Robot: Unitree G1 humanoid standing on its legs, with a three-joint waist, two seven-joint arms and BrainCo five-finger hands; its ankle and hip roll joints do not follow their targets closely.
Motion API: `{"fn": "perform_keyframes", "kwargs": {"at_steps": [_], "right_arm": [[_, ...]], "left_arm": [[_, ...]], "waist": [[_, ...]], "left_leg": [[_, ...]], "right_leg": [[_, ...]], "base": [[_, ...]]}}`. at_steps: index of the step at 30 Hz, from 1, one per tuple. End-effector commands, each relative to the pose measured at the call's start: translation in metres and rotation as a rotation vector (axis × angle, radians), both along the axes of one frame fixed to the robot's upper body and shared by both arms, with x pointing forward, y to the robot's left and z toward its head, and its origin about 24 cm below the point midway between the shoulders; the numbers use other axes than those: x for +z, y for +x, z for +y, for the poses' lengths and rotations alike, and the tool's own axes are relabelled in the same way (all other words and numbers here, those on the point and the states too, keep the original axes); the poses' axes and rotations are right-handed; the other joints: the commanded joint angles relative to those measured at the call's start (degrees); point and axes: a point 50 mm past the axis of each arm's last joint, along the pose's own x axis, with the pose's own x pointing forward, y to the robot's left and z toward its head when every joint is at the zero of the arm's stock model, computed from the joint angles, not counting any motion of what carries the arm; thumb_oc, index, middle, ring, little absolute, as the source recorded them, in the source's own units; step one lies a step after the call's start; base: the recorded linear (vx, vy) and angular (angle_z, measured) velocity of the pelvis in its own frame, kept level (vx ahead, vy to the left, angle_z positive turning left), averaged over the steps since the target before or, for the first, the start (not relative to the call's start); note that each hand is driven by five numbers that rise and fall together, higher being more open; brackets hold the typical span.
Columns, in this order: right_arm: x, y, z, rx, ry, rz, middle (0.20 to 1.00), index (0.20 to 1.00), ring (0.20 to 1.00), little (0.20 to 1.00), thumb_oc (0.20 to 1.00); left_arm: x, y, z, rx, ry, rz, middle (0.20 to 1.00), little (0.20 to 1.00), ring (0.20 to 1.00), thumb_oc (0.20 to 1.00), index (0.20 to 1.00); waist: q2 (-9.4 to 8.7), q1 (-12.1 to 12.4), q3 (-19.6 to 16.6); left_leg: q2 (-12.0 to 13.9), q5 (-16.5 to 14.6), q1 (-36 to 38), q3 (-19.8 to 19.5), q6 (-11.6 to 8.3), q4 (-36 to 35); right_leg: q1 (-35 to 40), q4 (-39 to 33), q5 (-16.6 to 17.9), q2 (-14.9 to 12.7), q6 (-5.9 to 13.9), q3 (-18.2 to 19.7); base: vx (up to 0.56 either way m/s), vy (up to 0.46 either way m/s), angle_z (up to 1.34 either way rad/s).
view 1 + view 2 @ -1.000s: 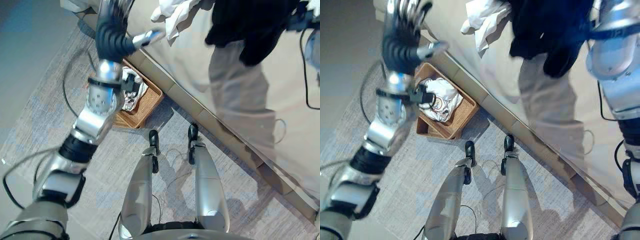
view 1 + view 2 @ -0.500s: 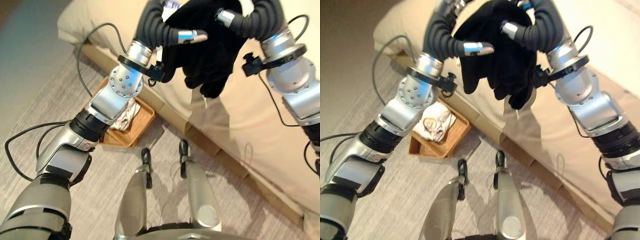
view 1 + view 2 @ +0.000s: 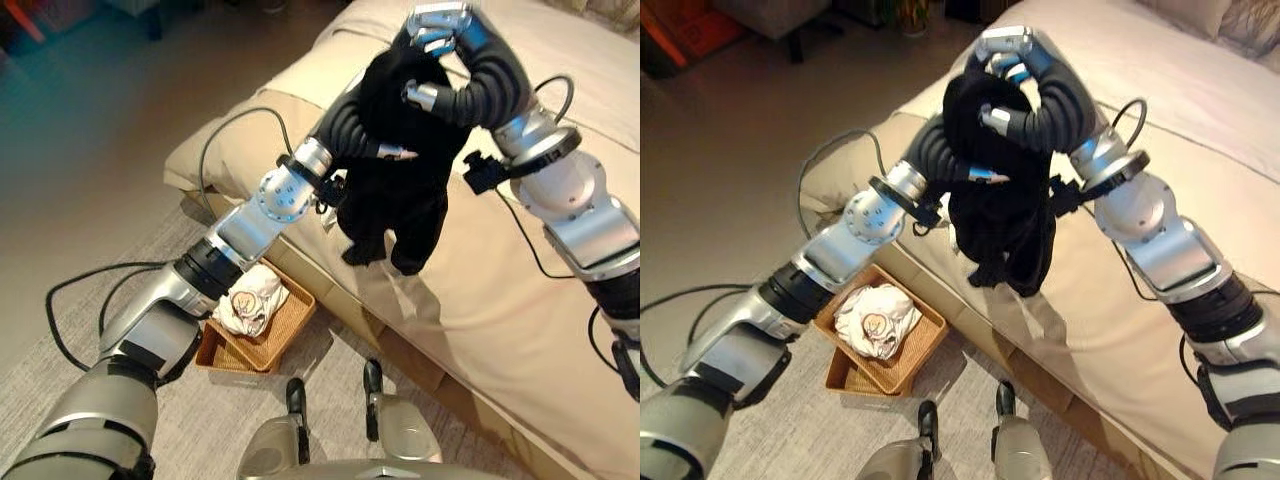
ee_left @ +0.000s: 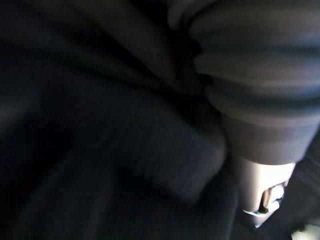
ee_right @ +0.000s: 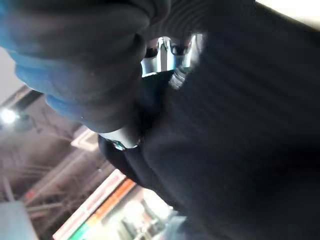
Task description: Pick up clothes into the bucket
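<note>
The wicker basket (image 3: 255, 325) on the floor at seven o'clock already holds a white garment (image 3: 878, 318). The black garment (image 3: 395, 190) hangs over the bed (image 3: 520, 290) (well short of the basket) and could slip: left hand (image 3: 385, 152) is open around it and right hand (image 3: 440, 95) curls into its upper folds.

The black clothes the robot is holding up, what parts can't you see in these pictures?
1. Left hand: its fingers are buried in the black garment, head views.
2. Right hand: fingertips tucked into the cloth's top.
3. The garment's type: bunched folds hide its shape; both wrist views are dark cloth.
4. Wicker basket: a white garment covers its inside.
</note>
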Motion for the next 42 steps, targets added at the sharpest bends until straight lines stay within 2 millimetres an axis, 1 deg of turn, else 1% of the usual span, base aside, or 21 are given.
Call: {"fn": "perform_keyframes", "kwargs": {"at_steps": [1,5,7,8,9,12,13,14,15,19,22,23,27,28,29,33,34,36,37,40,42], "right_arm": [[0.040,-0.039,0.008,0.205,0.157,-0.189,0.200,0.200,0.200,0.200,0.200],[0.028,-0.039,0.012,0.276,0.202,-0.110,0.200,0.200,0.200,0.200,0.200],[0.023,-0.039,0.014,0.306,0.212,-0.070,0.200,0.200,0.200,0.200,0.200],[0.022,-0.039,0.014,0.314,0.216,-0.060,0.200,0.200,0.200,0.200,0.200],[0.019,-0.038,0.014,0.321,0.220,-0.042,0.200,0.200,0.200,0.200,0.200],[0.009,-0.034,0.011,0.316,0.232,0.012,0.200,0.200,0.200,0.200,0.200],[0.009,-0.034,0.011,0.316,0.232,0.013,0.366,0.366,0.366,0.366,0.366],[0.007,-0.033,0.010,0.306,0.241,0.020,0.464,0.464,0.464,0.464,0.464],[0.002,-0.031,0.002,0.267,0.259,0.031,1.000,1.000,1.000,1.000,1.000],[-0.007,-0.029,-0.010,0.211,0.290,0.062,1.000,1.000,1.000,1.000,1.000],[-0.025,-0.025,-0.026,0.136,0.342,0.126,1.000,1.000,1.000,1.000,1.000],[-0.026,-0.025,-0.026,0.137,0.343,0.128,1.000,1.000,1.000,1.000,1.000],[-0.047,-0.023,-0.047,0.037,0.349,0.201,1.000,1.000,1.000,1.000,1.000],[-0.059,-0.020,-0.058,-0.014,0.362,0.250,1.000,1.000,1.000,1.000,1.000],[-0.059,-0.020,-0.057,-0.012,0.361,0.251,1.000,1.000,1.000,1.000,1.000],[-0.091,-0.020,-0.081,-0.150,0.406,0.343,1.000,1.000,1.000,1.000,1.000],[-0.091,-0.020,-0.081,-0.150,0.406,0.343,1.000,1.000,1.000,1.000,1.000],[-0.138,-0.023,-0.105,-0.338,0.443,0.474,1.000,1.000,1.000,1.000,1.000],[-0.138,-0.023,-0.105,-0.338,0.443,0.473,1.000,1.000,1.000,1.000,1.000],[-0.184,-0.028,-0.123,-0.478,0.480,0.618,1.000,1.000,1.000,1.000,1.000],[-0.225,-0.038,-0.134,-0.581,0.497,0.753,1.000,1.000,1.000,1.000,1.000]], "left_arm": [[-0.019,0.016,0.007,0.097,0.064,0.054,1.000,1.000,1.000,1.000,1.000],[-0.037,0.019,0.009,0.128,0.059,0.120,1.000,1.000,1.000,1.000,1.000],[-0.044,0.017,0.011,0.098,-0.015,0.187,1.000,1.000,1.000,1.000,1.000],[-0.046,0.016,0.012,0.068,-0.075,0.227,0.906,0.906,0.906,0.906,0.906],[-0.048,0.013,0.013,0.018,-0.161,0.287,0.200,0.200,0.200,0.200,0.200],[-0.058,0.006,0.019,-0.053,-0.251,0.386,0.200,0.200,0.200,0.200,0.200],[-0.059,0.006,0.019,-0.053,-0.251,0.387,0.200,0.200,0.200,0.200,0.200],[-0.060,0.005,0.023,-0.053,-0.270,0.396,0.200,0.200,0.200,0.200,0.200],[-0.058,0.002,0.034,-0.044,-0.285,0.386,0.200,0.200,0.200,0.200,0.200],[-0.060,-0.002,0.054,-0.002,-0.301,0.375,0.200,0.200,0.200,0.200,0.200],[-0.064,-0.008,0.098,0.123,-0.346,0.349,0.200,0.200,0.200,0.200,0.200],[-0.065,-0.009,0.098,0.125,-0.345,0.350,0.200,0.200,0.200,0.200,0.200],[-0.060,-0.028,0.160,0.331,-0.309,0.245,0.200,0.200,0.200,0.200,0.200],[-0.057,-0.036,0.185,0.425,-0.327,0.200,0.200,0.200,0.200,0.200,0.200],[-0.057,-0.037,0.186,0.427,-0.327,0.201,0.200,0.200,0.200,0.200,0.200],[-0.052,-0.058,0.225,0.598,-0.371,0.109,0.200,0.200,0.200,0.200,0.200],[-0.052,-0.058,0.225,0.599,-0.371,0.109,0.200,0.200,0.200,0.200,0.200],[-0.048,-0.072,0.246,0.708,-0.413,0.032,0.200,0.200,0.200,0.200,0.200],[-0.048,-0.072,0.246,0.708,-0.413,0.031,0.200,0.200,0.200,0.200,0.200],[-0.034,-0.080,0.256,0.757,-0.445,-0.062,0.200,0.200,0.200,0.200,0.200],[-0.026,-0.086,0.262,0.775,-0.463,-0.110,0.200,0.200,0.200,0.200,0.200]], "waist": [[-1.51,0.3,-5.5],[-1.61,0.4,-7.0],[-1.56,0.2,-7.6],[-1.52,0.2,-7.8],[-1.42,0.2,-8.1],[-1.18,0.1,-8.8],[-1.21,0.1,-8.9],[-1.17,0.1,-8.9],[-1.04,0.2,-8.7],[-1.03,0.3,-8.4],[-0.98,0.7,-7.3],[-1.02,0.7,-7.4],[-1.07,1.3,-4.9],[-0.93,1.8,-3.0],[-0.94,1.7,-3.2],[-0.38,2.1,0.8],[-0.39,2.0,0.7],[0.15,1.8,3.7],[0.11,1.8,3.5],[0.13,1.9,5.6],[0.17,1.9,7.2]], "left_leg": [[0.7,-2.4,0.5,-1.2,-1.30,1.2],[1.0,-2.2,2.2,-1.0,-1.39,0.0],[1.1,-2.1,3.0,-0.9,-1.51,-0.7],[1.2,-2.0,3.2,-0.8,-1.55,-1.0],[1.3,-1.9,3.7,-0.7,-1.61,-1.4],[1.4,-1.9,4.8,-0.5,-1.66,-2.1],[1.4,-1.9,4.8,-0.5,-1.66,-2.1],[1.4,-1.9,5.0,-0.5,-1.64,-2.1],[1.4,-2.0,5.1,-0.5,-1.60,-2.2],[1.4,-2.1,5.2,-0.6,-1.54,-2.2],[1.4,-2.1,4.8,-0.8,-1.49,-1.8],[1.4,-2.1,4.8,-0.8,-1.50,-1.8],[1.1,-2.3,2.6,-1.2,-1.30,-0.2],[0.7,-2.3,0.8,-1.4,-1.19,1.2],[0.7,-2.4,0.6,-1.4,-1.18,1.4],[-0.4,-2.7,-4.7,-2.2,-0.60,6.1],[-0.4,-2.8,-4.9,-2.2,-0.59,6.3],[-1.3,-4.0,-10.8,-3.0,0.01,12.3],[-1.4,-3.8,-11.2,-3.0,0.05,12.3],[-2.0,-4.9,-15.9,-3.9,0.21,17.1],[-2.5,-5.7,-19.5,-4.2,0.44,20.9]], "right_leg": [[3.0,-0.7,-1.0,-1.2,3.41,-2.4],[5.0,-2.0,-1.1,-0.8,3.36,-2.6],[5.8,-2.6,-1.1,-0.7,3.30,-2.8],[6.1,-2.8,-1.1,-0.8,3.30,-2.9],[6.5,-3.2,-1.0,-0.7,3.31,-2.9],[7.5,-4.0,-0.9,-0.5,3.22,-3.0],[7.6,-4.1,-0.9,-0.5,3.22,-3.0],[7.8,-4.2,-0.9,-0.5,3.22,-3.0],[8.0,-4.3,-0.8,-0.5,3.18,-3.1],[8.1,-4.3,-0.8,-0.5,3.11,-3.2],[7.6,-3.8,-1.0,-0.5,2.96,-3.1],[7.6,-3.7,-1.0,-0.5,2.95,-3.1],[5.3,-1.6,-1.3,-0.8,2.70,-3.1],[3.5,-0.1,-1.3,-0.9,2.50,-2.9],[3.3,0.1,-1.4,-0.9,2.50,-2.9],[-2.2,5.5,-2.0,-1.6,2.01,-2.6],[-2.4,5.6,-2.1,-1.6,2.02,-2.6],[-7.5,11.8,-3.7,-3.3,1.51,-2.0],[-7.8,11.7,-3.4,-3.3,1.51,-2.1],[-11.5,15.5,-4.8,-4.4,1.14,-2.1],[-14.4,18.7,-5.7,-4.9,0.86,-2.1]], "base": [[0.09,-0.014,-0.04],[0.05,-0.010,0.00],[0.04,-0.006,-0.01],[0.04,0.000,-0.01],[0.04,0.000,-0.03],[0.04,0.004,-0.02],[0.05,0.006,-0.02],[0.00,0.000,0.00],[0.02,0.007,-0.03],[0.00,0.000,0.00],[0.00,0.000,0.00],[-0.04,0.000,-0.01],[-0.11,0.007,0.00],[-0.15,0.017,0.01],[-0.15,0.023,0.00],[-0.14,0.033,0.03],[-0.18,0.071,0.08],[-0.18,0.090,0.13],[-0.13,0.053,0.20],[-0.12,0.020,0.23],[-0.12,0.020,0.16]]}}
